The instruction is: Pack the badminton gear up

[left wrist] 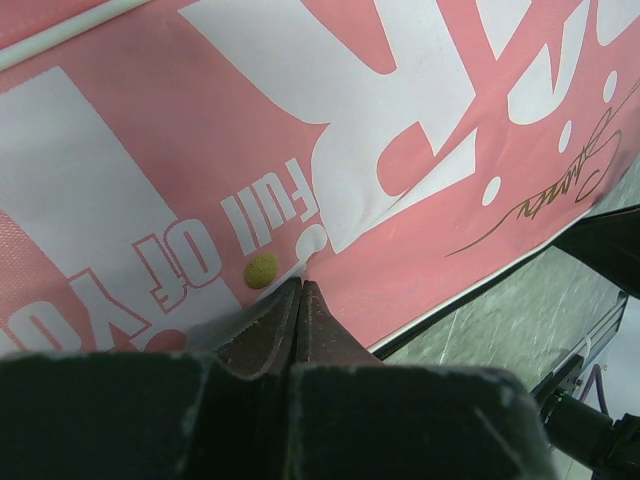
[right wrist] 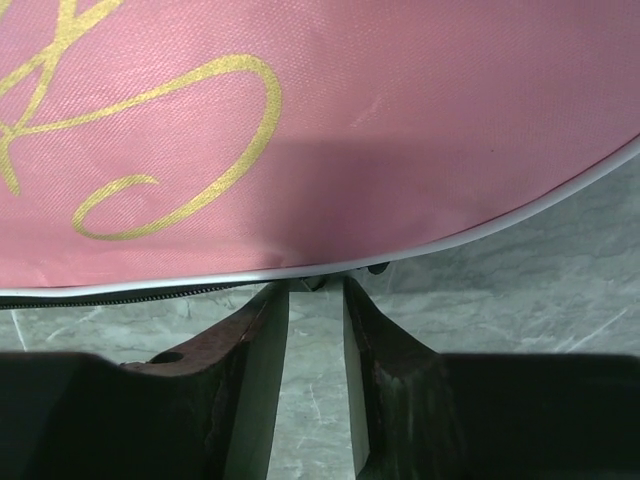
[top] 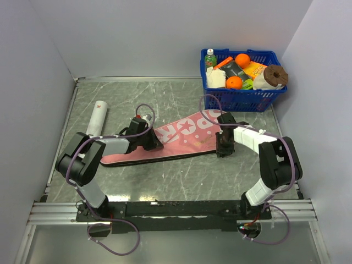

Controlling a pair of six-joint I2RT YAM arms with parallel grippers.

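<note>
Table (top: 181, 176): grey marbled top with pale walls on three sides; both arms are bolted to a rail at its near edge.
Pink racket-shaped bag (top: 181, 135): lies flat across the middle of the table. Its narrow end points near-left and its broad end far-right, and large white letters run along it.
Blue basket (top: 242, 100): stands in the far right corner, right up against the bag's broad end. It holds oranges (top: 242, 59), a white-capped green bottle (top: 210, 56) and other packets.
Left arm (top: 91, 157): reaches from the left across the narrow part of the bag.
Right arm (top: 269, 159): bends in from the right toward the bag's broad end.
White tube (top: 97, 118): lies on the table at the far left, beside the bag's narrow end and not touching it. One open end faces the back wall.
Left gripper (left wrist: 301, 290): closed tight, with its two fingers (left wrist: 265, 340) pressed together and no gap showing. The tips sit low on the bag's pink face among the small white lettering. I cannot tell whether any cloth is pinched.
Right gripper (right wrist: 315, 295): narrowly parted, with a slim strip of table showing between its fingers (right wrist: 385, 350). The tips are at the bag's white-piped edge, just beside the zip (right wrist: 150, 291). I cannot tell whether they touch it.
Gold script (right wrist: 150, 150): looping lettering on the pink cloth just above the right gripper.
Yellowish speck (left wrist: 261, 270): a small round spot on the bag, just left of the left fingertips.
</note>
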